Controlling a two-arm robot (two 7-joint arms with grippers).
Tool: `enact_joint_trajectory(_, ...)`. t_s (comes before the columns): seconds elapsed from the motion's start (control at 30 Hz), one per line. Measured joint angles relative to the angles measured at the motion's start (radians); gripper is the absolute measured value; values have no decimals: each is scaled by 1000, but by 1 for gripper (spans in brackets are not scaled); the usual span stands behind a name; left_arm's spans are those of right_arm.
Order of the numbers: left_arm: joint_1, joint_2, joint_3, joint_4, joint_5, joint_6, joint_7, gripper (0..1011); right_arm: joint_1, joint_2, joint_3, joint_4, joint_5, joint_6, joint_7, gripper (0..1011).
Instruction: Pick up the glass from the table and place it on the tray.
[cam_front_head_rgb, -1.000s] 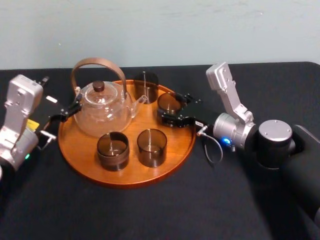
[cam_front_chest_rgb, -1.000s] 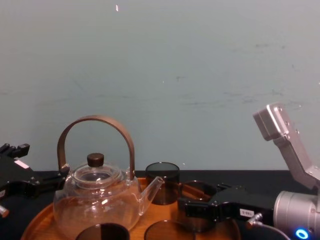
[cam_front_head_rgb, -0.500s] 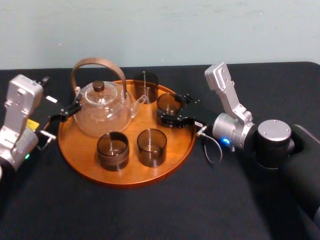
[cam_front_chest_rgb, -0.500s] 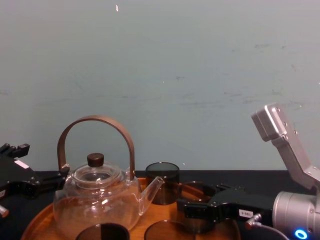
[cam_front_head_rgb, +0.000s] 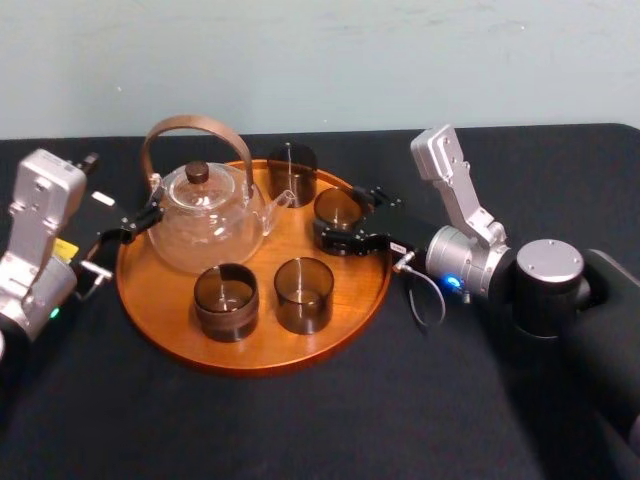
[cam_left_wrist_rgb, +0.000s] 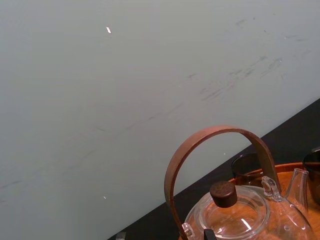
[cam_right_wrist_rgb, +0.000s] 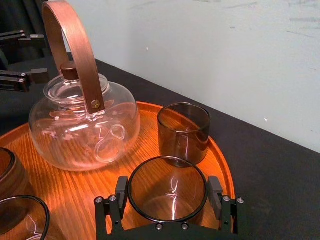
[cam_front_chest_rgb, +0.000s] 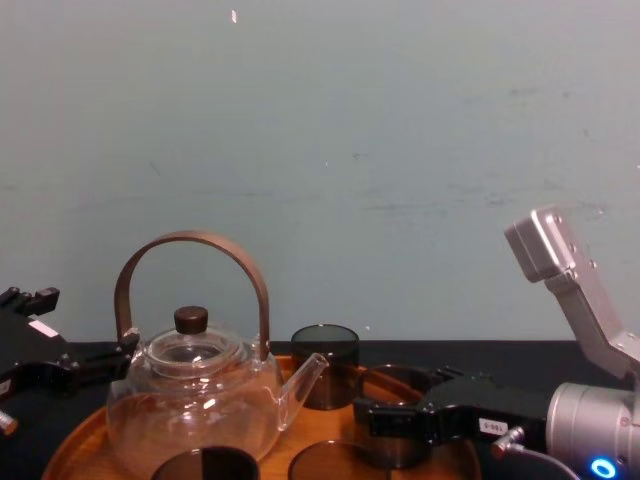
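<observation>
Right tool (cam_right_wrist_rgb: 168, 192) is open around the glass (cam_front_head_rgb: 338, 207), which stands on the far right of the tray (cam_front_head_rgb: 250, 362). Judged light, rigid, slick and breakable: hold opposite sides with gentle pressure. Left tool (cam_front_head_rgb: 128, 226) sits idle at the tray's left edge, fingers apart.

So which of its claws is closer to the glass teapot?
The left. The left gripper sits just beside the teapot, by the tray's left rim. The right gripper is past the spout, open around a glass on the tray.
</observation>
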Motion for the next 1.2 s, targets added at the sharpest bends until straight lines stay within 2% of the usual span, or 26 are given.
enact_joint_trajectory(0.33, 0, 0, 0, 0, 0, 0, 0, 1009, -12, 11, 4, -27, 8, 21, 6, 1002)
enact_joint_trajectory(0.5, 0, 0, 0, 0, 0, 0, 0, 1010, -32, 33, 1, -80, 6, 70, -3, 1002)
enact_joint_trajectory(0.73, 0, 0, 0, 0, 0, 0, 0, 1010, -59, 61, 1, -136, 11, 105, -11, 1002)
enact_joint_trajectory(1.07, 0, 0, 0, 0, 0, 0, 0, 1009, -136, 131, 30, -285, 44, 127, -27, 1002)
enact_joint_trajectory(1.2, 0, 0, 0, 0, 0, 0, 0, 1009, -194, 176, 54, -390, 65, 143, -46, 1002)
